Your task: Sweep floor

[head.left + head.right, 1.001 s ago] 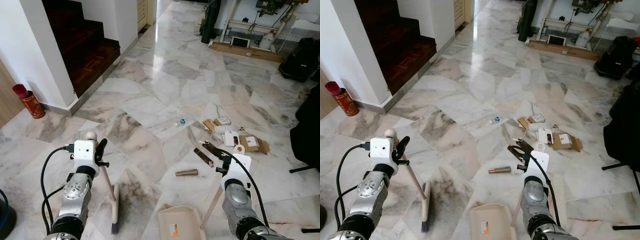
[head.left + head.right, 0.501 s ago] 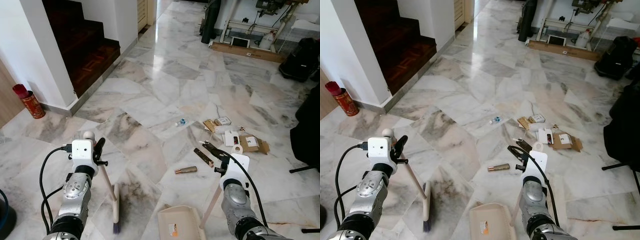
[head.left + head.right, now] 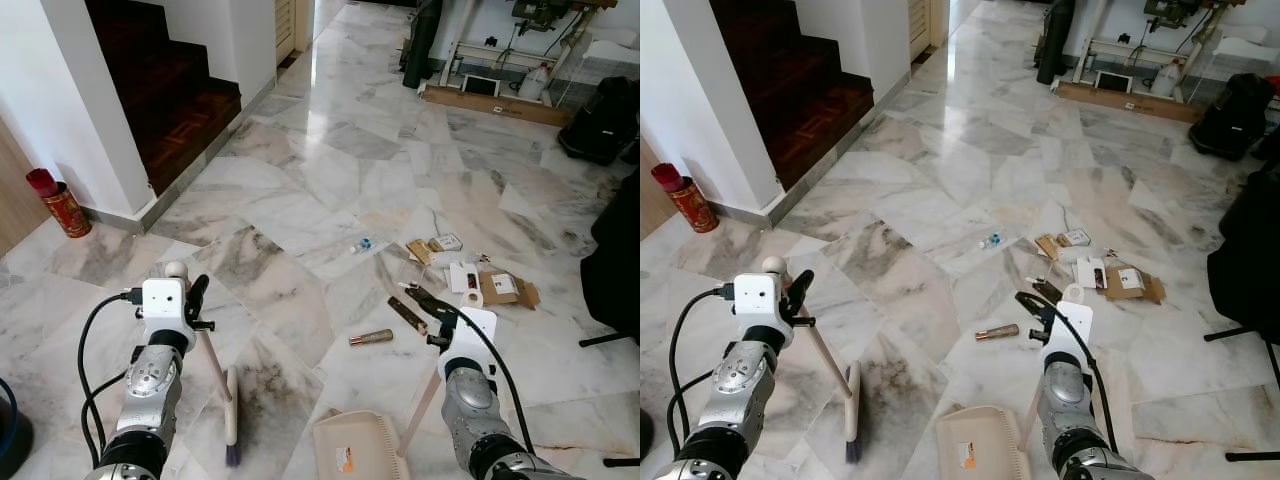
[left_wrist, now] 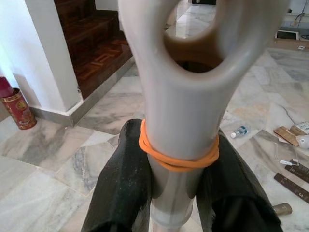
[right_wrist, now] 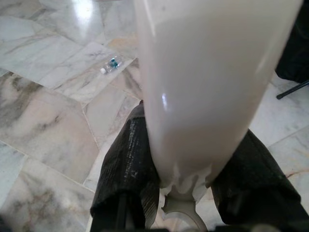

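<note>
My left gripper (image 3: 196, 303) is shut on the pale handle (image 4: 179, 140) of a broom, just below an orange rubber band (image 4: 178, 157). The broom head (image 3: 232, 420) rests on the marble floor at lower left. My right gripper (image 3: 432, 308) is shut on the white handle (image 5: 203, 87) of a beige dustpan (image 3: 358, 446), which sits on the floor between my arms. Litter lies ahead on the right: a brown tube (image 3: 371, 338), a dark strip (image 3: 407, 314), cardboard scraps (image 3: 500, 288), small boxes (image 3: 446, 242) and a small plastic bottle (image 3: 361, 244).
A dark wooden staircase (image 3: 170, 90) rises at the left beside a white wall, with a red can (image 3: 60, 205) at its foot. A black chair (image 3: 615, 260) stands at the right edge. A black bag (image 3: 600, 120) and a long cardboard box (image 3: 495, 103) lie at the back.
The camera has not moved noticeably. Both grippers keep their hold on the broom and dustpan. The brown tube has rolled slightly away; the other litter lies as before.
</note>
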### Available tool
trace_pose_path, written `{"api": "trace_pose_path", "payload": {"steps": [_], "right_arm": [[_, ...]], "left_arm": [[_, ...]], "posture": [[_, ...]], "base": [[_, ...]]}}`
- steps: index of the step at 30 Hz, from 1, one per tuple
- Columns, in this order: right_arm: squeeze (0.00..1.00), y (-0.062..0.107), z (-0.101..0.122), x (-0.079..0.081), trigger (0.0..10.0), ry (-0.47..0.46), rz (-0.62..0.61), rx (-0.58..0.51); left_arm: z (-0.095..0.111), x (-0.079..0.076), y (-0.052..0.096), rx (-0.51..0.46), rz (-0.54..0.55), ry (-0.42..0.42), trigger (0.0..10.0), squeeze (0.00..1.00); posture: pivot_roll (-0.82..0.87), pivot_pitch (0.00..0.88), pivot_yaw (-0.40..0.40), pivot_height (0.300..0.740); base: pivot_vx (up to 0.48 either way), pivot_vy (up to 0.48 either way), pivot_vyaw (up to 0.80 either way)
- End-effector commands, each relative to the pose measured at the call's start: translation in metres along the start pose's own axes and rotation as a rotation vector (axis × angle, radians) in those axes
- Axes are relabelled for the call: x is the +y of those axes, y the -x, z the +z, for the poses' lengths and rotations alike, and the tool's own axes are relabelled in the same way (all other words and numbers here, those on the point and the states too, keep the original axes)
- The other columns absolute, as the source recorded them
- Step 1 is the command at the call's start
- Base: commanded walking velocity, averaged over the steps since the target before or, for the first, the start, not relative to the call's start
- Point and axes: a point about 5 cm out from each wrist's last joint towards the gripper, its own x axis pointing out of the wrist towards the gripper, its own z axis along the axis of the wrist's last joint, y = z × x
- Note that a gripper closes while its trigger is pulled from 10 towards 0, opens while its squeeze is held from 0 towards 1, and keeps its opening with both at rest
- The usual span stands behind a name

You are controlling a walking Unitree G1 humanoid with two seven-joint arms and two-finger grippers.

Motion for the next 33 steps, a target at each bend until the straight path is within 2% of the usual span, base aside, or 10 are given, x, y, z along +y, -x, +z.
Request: {"api": "trace_pose_path", "payload": {"steps": [1,10,33], "right_arm": [[0.00,0.0018,-0.0049,0.0005,10.0,0.009,0.010,0.020],[0.00,0.0017,-0.0053,0.0009,10.0,0.016,0.014,0.025],[0.00,0.0022,-0.0057,0.0032,10.0,0.021,0.025,0.026]], "left_arm": [[0.0102,0.0018,-0.0064,-0.030,0.008,-0.003,10.0,0.00],[0.0113,0.0020,-0.0068,-0.036,0.012,-0.004,10.0,0.00],[0.0136,0.0005,-0.0071,-0.049,0.000,-0.022,10.0,0.00]], "posture": [[0.09,0.028,-0.073,0.740],[0.09,0.034,-0.075,0.740],[0.09,0.050,-0.080,0.740]], "base": [[0.292,0.000,0.00],[0.303,0.000,0.00],[0.000,0.000,0.00]]}}
